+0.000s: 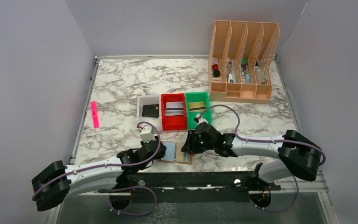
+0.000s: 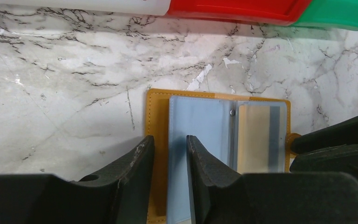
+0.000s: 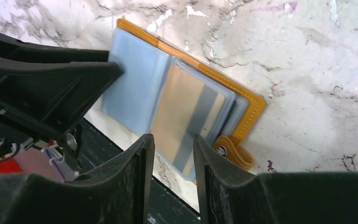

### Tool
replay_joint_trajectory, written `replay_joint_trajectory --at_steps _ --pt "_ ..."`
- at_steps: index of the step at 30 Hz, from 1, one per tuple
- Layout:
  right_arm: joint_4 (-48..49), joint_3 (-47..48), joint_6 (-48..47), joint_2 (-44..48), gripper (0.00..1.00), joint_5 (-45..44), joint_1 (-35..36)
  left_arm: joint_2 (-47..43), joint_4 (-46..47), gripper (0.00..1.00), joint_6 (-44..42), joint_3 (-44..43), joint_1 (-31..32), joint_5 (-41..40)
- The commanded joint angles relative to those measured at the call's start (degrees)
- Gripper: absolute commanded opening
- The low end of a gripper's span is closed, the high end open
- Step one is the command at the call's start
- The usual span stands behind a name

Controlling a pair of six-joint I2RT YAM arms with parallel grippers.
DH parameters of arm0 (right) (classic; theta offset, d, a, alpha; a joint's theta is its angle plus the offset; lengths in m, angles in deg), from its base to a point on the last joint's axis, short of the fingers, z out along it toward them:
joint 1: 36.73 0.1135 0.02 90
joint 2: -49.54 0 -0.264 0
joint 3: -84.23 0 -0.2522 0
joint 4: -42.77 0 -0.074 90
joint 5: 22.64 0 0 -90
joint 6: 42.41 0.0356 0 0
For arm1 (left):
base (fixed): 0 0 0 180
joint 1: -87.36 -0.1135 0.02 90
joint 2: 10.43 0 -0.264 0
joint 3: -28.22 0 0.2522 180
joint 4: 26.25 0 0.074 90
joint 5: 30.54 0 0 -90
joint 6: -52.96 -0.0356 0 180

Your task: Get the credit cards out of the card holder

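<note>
The card holder [image 1: 175,154] lies open on the marble near the table's front edge, tan with pale blue sleeves. A beige card with a grey stripe [image 2: 255,140] sits in its right sleeve. My left gripper [image 2: 169,142] is open, its jaws straddling the holder's left edge [image 2: 157,116]. In the right wrist view one of its fingers [image 3: 74,79] rests over the left blue panel. My right gripper [image 3: 173,142] is open above the near edge of the striped card [image 3: 179,107], beside the snap tab [image 3: 235,154]. Neither gripper holds anything.
Behind the holder stand a white bin [image 1: 148,108], a red bin [image 1: 173,112] and a green bin [image 1: 198,106], each with a card inside. A tan mesh organizer [image 1: 242,60] is at the back right. A pink strip [image 1: 94,114] lies at the left.
</note>
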Motion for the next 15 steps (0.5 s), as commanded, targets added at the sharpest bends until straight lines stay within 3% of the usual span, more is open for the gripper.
replay_joint_trajectory --at_steps 1,15 --pt "-2.9 1.9 -0.3 1.8 0.42 -2.3 0.4 -1.2 -1.7 0.35 1.9 2.4 0.2 5.5" --pt "-2.1 -0.9 3.4 -1.4 0.42 -3.4 0.3 1.7 -0.6 0.34 1.8 1.4 0.3 6.6"
